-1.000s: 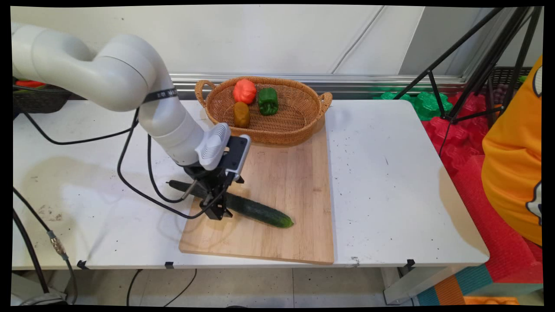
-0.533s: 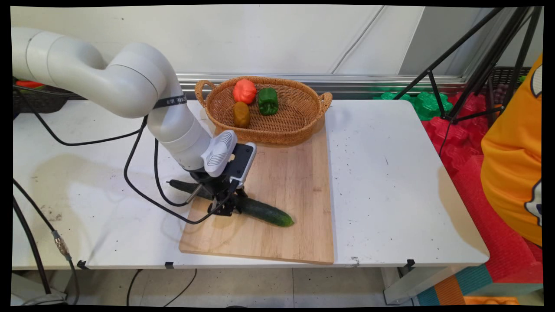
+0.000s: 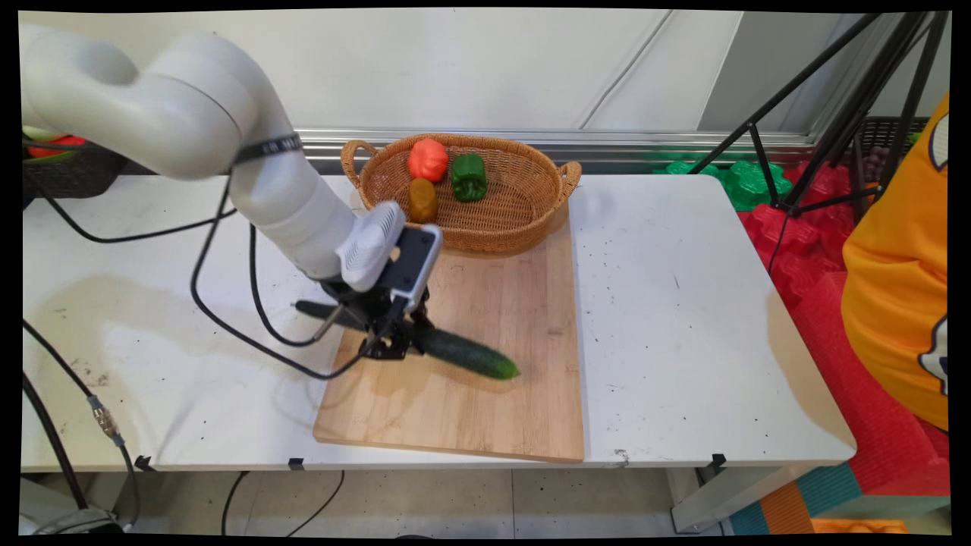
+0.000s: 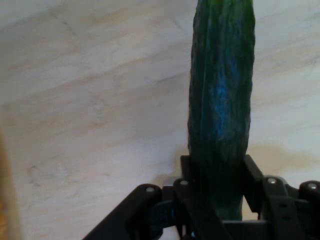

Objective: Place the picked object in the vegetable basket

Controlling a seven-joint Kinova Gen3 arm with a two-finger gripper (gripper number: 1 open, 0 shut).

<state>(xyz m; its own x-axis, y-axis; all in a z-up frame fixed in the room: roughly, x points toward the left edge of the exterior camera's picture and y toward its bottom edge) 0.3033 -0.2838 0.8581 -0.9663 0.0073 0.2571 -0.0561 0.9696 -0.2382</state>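
Note:
A long dark green cucumber [image 3: 463, 353] hangs a little above the wooden cutting board [image 3: 485, 311], with a shadow under it. My gripper [image 3: 394, 343] is shut on the cucumber near its middle, and its left end pokes out behind the hand. In the hand view the cucumber [image 4: 220, 100] runs up from between the black fingers [image 4: 252, 180], with the board's pale wood [image 4: 90, 115] below it.
A wicker basket [image 3: 523, 205] stands at the board's far end, holding an orange-red pepper [image 3: 427, 159], a green pepper [image 3: 469, 177] and a brownish-orange one [image 3: 422, 199]. Black cables [image 3: 227, 303] hang from the arm over the table's left side. A tripod [image 3: 834, 106] and a person in orange [image 3: 903, 273] are at the right.
The gripper closed on the cucumber and has lifted it off the board, moving slightly up and away; the cucumber's right end now sits higher.

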